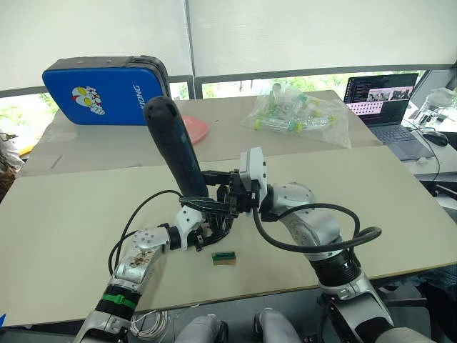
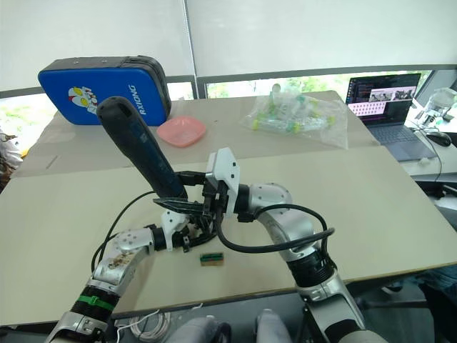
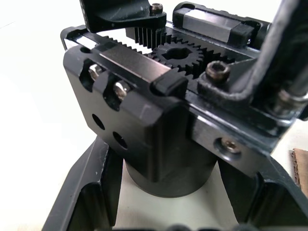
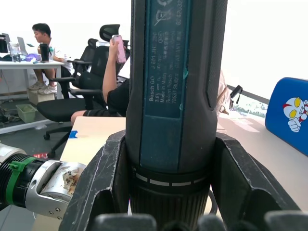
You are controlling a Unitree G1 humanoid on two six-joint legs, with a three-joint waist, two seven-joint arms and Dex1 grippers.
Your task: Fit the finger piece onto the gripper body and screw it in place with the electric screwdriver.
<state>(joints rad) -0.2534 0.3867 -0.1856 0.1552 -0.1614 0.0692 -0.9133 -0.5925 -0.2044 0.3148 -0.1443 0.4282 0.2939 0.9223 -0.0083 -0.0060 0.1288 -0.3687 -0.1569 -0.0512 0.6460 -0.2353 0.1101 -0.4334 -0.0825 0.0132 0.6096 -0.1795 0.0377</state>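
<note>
A: What is the left gripper [image 1: 207,230] doing?
B: Its jaws are clenched on the gripper body [image 3: 159,120], one black finger [image 3: 89,202] pressed on each side of its round base. The body stands on the counter [image 1: 64,236], gears facing up.

A: And just right of that?
B: A small green-and-tan block [image 1: 223,258] lies on the counter, near the left gripper but not touching it.

A: Where is the electric screwdriver [image 1: 175,153]?
B: It is squeezed between the jaws of the right gripper [image 4: 168,192], low on its thick handle. It leans with its round end up and to the left. Its lower end points down at the gripper body. The tip is hidden.

A: What else is there?
B: At the back, a blue case [image 1: 107,89], a pink dish [image 2: 182,131], a bag of plastic bits [image 1: 296,114] and a laptop [image 1: 385,103].
</note>
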